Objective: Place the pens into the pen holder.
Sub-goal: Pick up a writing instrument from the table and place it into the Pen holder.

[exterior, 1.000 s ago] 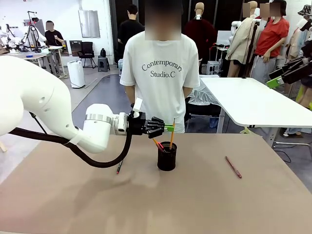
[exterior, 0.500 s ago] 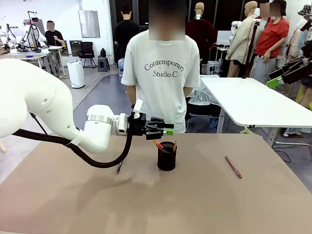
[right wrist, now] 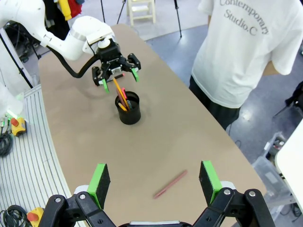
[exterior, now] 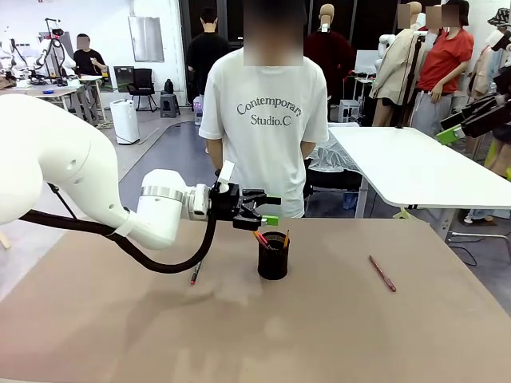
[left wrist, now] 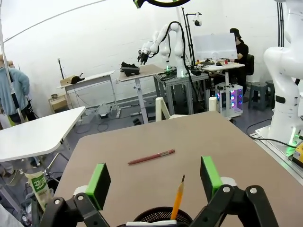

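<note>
The black mesh pen holder (exterior: pixel 273 257) stands mid-table. An orange-yellow pencil (exterior: pixel 285 238) and a red-tipped pen (exterior: pixel 259 238) lean inside it. My left gripper (exterior: pixel 267 209) hovers just above the holder, open and holding nothing. In the left wrist view the pencil (left wrist: pixel 178 198) rises from the holder (left wrist: pixel 163 215) between the spread green pads (left wrist: pixel 98 184). A pinkish-red pen (exterior: pixel 382 273) lies on the table to the right. A dark pen (exterior: pixel 194 274) lies left of the holder. My right gripper (right wrist: pixel 154 182) is open, high up to the right of the pinkish-red pen (right wrist: pixel 170 183).
A person in a white T-shirt (exterior: pixel 263 120) stands at the far edge of the brown table (exterior: pixel 335 335), hands behind the back. The left arm's black cable (exterior: pixel 172 267) hangs low over the table's left part. A white table (exterior: pixel 415 163) stands beyond at the right.
My left gripper has opened and let go of the orange-yellow pencil, which has dropped down into the pen holder. The right gripper stayed open.
</note>
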Motion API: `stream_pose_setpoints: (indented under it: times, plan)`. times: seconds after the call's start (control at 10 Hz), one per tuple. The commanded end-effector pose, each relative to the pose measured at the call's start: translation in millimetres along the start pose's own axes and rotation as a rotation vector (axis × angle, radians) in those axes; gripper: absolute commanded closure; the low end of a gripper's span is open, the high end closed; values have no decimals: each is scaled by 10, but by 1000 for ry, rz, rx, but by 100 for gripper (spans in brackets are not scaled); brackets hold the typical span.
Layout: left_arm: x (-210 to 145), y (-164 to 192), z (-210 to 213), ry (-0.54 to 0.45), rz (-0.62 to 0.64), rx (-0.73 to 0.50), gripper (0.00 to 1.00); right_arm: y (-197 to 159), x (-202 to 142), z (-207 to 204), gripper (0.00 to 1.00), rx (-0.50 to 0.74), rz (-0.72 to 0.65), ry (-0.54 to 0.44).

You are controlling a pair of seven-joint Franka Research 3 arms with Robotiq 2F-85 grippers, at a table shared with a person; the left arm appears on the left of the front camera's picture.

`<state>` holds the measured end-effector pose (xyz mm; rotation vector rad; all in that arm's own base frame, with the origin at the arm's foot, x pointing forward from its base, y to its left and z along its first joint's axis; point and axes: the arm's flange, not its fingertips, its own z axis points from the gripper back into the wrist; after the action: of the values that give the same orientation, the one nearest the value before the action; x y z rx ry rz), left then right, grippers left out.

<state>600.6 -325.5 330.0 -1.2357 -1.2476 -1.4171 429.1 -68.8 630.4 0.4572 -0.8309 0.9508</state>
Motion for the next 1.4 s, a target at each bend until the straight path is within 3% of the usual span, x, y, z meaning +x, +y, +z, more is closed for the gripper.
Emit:
stream_pose_setpoints:
  times: [0.0,0.2,0.3,1.1,1.3]
  plan:
    - [118,-47,64,35,7,4,0,1,3,7,0,-1,1,0]
    - [221,-86,83,43,-14,-10,0,1,3,7,0,-1,1,0]
    - [86,10,18,11,-5,4,0,1,3,7,0,-1,1,0]
    - [67,2,18,17,-3,-1,0,1,3,7,0,-1,1,0]
    - [459,-41,217,68,-7,-9,0,1,3,7,0,-1,1,0]
